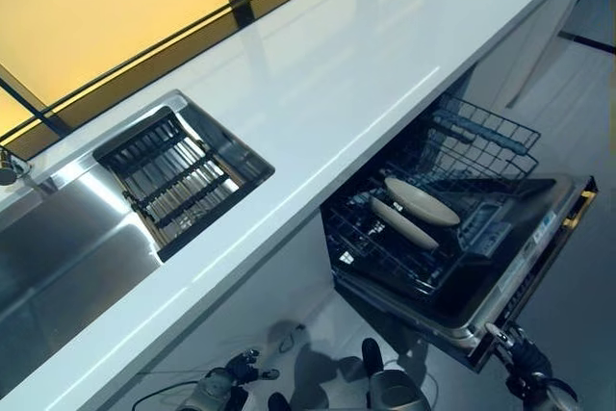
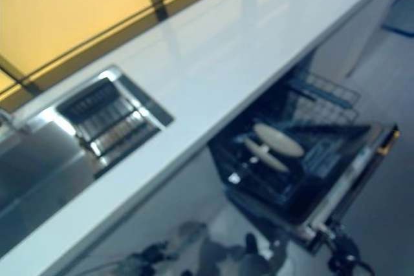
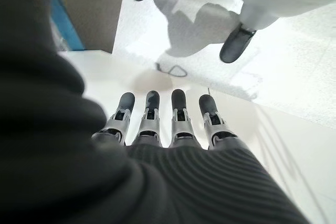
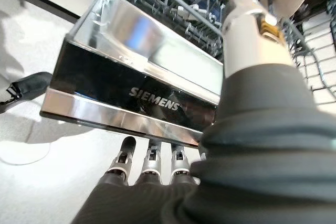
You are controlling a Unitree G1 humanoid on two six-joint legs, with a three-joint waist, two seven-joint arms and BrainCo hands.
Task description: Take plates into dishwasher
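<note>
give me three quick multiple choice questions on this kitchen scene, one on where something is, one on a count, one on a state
1. Where do the oval beige plates sit?
A. in the steel sink
B. in the dark wire lower rack of the dishwasher
C. on the white countertop

2. How many plates show in that rack?
A. two
B. four
C. none

3. What state is the black dishwasher door in?
A. shut flush under the counter
B. taken off and leaning on the wall
C. folded down open, rack pulled out over it

Answers:
1 B, both plates stand among the rack's wires, while the countertop and the steel sink hold no plate.
2 A, two pale ovals stand side by side.
3 C, the door lies lowered, with the right hand just under its edge; the left hand hangs open over the floor.
</note>
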